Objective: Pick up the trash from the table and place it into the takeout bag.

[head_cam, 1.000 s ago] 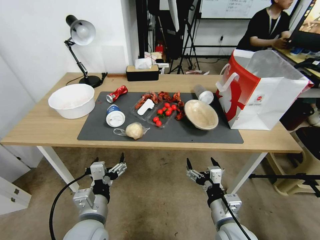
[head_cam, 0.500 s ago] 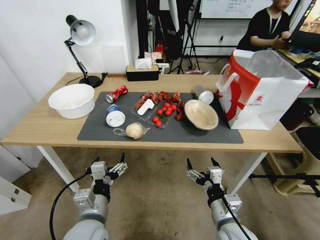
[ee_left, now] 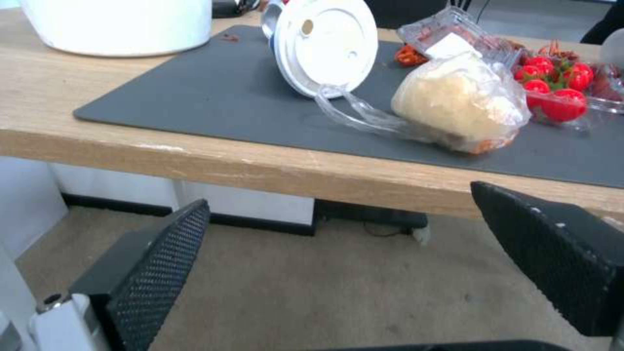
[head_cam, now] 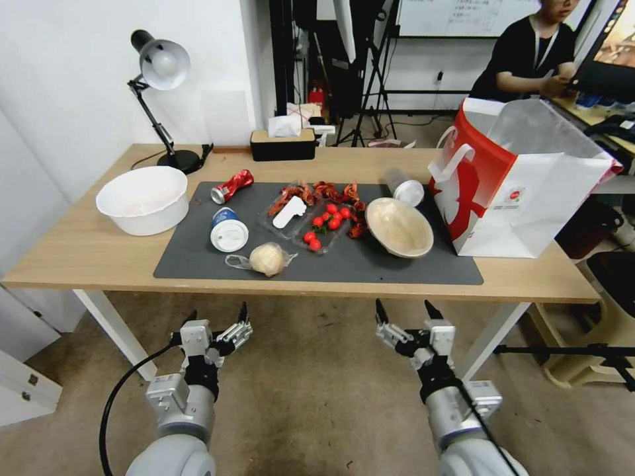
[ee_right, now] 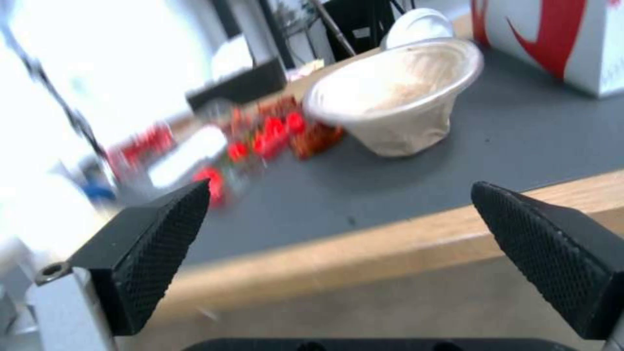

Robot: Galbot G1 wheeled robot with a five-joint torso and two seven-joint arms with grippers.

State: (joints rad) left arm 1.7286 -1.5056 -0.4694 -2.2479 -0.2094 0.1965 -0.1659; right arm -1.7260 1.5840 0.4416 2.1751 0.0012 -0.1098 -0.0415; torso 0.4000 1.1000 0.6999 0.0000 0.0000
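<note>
On the table (head_cam: 79, 254) lies a dark grey mat (head_cam: 331, 264) with the trash. A crushed red can (head_cam: 231, 186) lies at the mat's back left. The blue-white lidded cup (head_cam: 228, 230) (ee_left: 323, 44) lies on its side. Beside it sits the bun in clear plastic (head_cam: 266, 258) (ee_left: 460, 104). The beige bowl (head_cam: 399, 227) (ee_right: 395, 95) tilts near the clear white-lidded cup (head_cam: 405, 188). The red-and-white takeout bag (head_cam: 522, 182) (ee_right: 559, 39) stands open at the right. My left gripper (head_cam: 217, 316) and right gripper (head_cam: 404, 311) hang open below the table's front edge, both holding nothing.
A white bowl (head_cam: 143, 198) stands left of the mat, with a desk lamp (head_cam: 161, 66) behind it. A black tissue box (head_cam: 283, 142) sits at the back edge. Clear trays with cherry tomatoes (head_cam: 327, 221) and red crayfish shells (head_cam: 317, 192) fill the mat's middle.
My right gripper has risen and shifted slightly to the right, closer to the table's front edge. The left arm and the things on the table have stayed put.
</note>
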